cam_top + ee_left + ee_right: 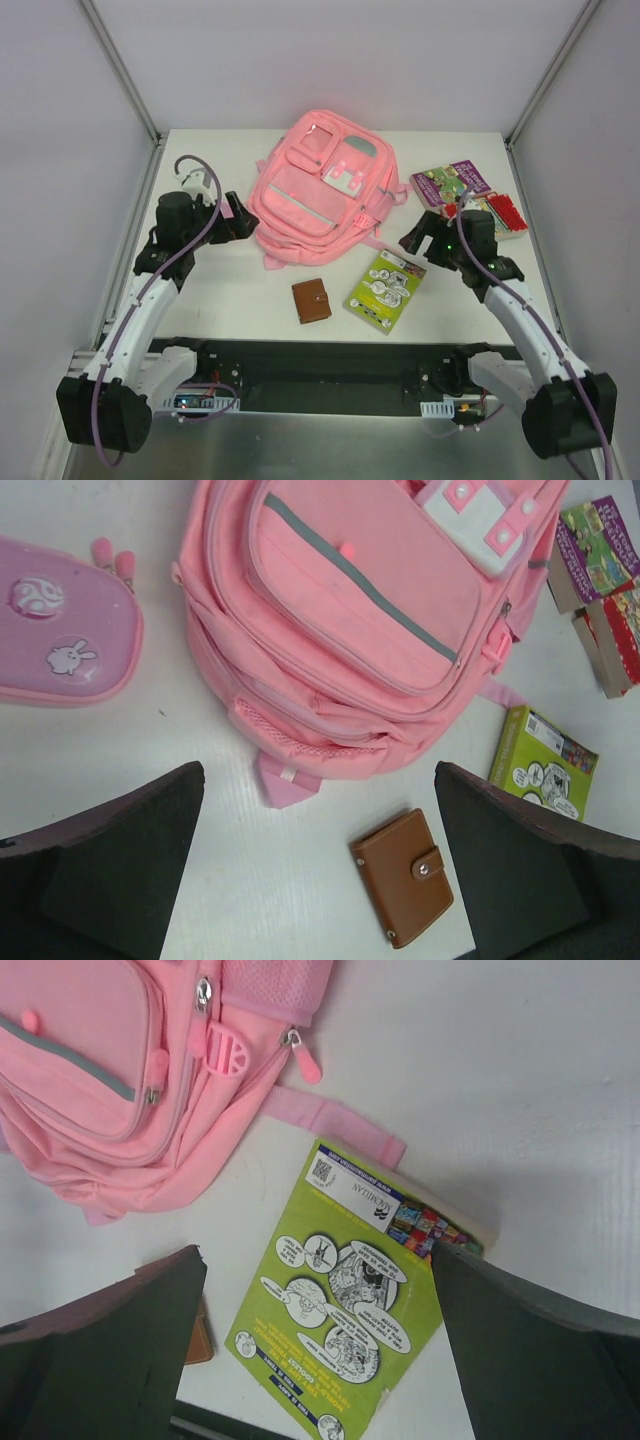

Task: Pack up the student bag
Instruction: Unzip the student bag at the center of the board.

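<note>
The bag [320, 190] lies flat, front up, in the upper centre of the top view, between the left gripper [236, 215] and the right gripper [424, 236], both spread wide and holding nothing. It looks soft, light and floppy, likely to sag or slide when pulled. A pinch on a strap [335, 1125] or zip pull [301, 1061] should hold better than its smooth panels.

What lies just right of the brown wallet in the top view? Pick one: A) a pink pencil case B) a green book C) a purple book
B: the green book lies beside the brown wallet on its right, apart from it.
</note>
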